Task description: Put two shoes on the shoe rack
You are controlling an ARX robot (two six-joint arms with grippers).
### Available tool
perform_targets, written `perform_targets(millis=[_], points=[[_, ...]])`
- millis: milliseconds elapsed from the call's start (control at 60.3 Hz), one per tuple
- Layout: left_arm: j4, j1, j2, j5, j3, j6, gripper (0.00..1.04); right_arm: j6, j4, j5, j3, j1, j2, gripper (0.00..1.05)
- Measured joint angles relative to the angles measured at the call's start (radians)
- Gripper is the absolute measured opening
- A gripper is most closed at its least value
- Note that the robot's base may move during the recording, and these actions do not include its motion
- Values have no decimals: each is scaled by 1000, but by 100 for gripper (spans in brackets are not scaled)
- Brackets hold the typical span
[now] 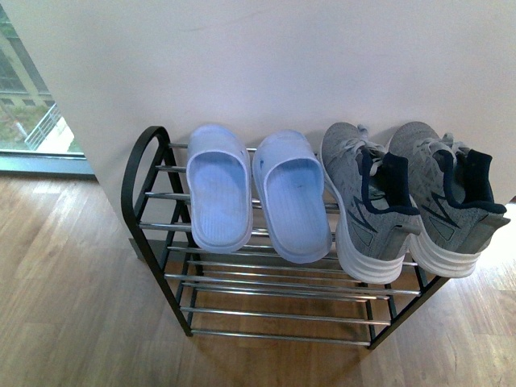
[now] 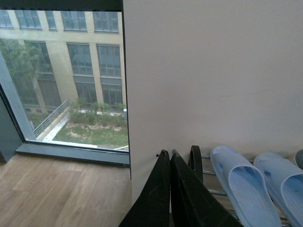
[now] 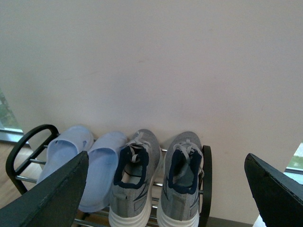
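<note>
Two grey mesh sneakers with white soles and navy collars, one (image 1: 364, 201) beside the other (image 1: 445, 193), stand side by side on the top tier of the shoe rack (image 1: 266, 294), at its right end, toes to the wall. The right wrist view shows both, the first (image 3: 132, 182) and the second (image 3: 182, 182), from behind. My right gripper (image 3: 168, 189) is open and empty, held back from the sneakers' heels. My left gripper (image 2: 169, 156) is shut and empty, off the rack's left end (image 2: 195, 163). Neither gripper shows in the front view.
A pair of light blue slippers, one (image 1: 219, 185) beside the other (image 1: 292, 193), lies on the rack's top tier left of the sneakers. A white wall (image 1: 266, 64) stands right behind the rack. A window (image 2: 61, 75) reaches the wooden floor (image 1: 72, 306) at the left.
</note>
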Motion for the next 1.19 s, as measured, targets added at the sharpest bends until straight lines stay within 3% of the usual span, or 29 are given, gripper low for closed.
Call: perform_targets(millis=[415,548,896,1195], points=[[-105,1,-105,1,0,0,1,0,0,0,0,0,0,95],[-274,2,-250,3,0,0,1,0,0,0,0,0,0,95],[-283,3,-265,2,0,0,2,0,0,0,0,0,0,95],[-283,3,-266,3,0,0,49,0,0,0,0,0,0,95]])
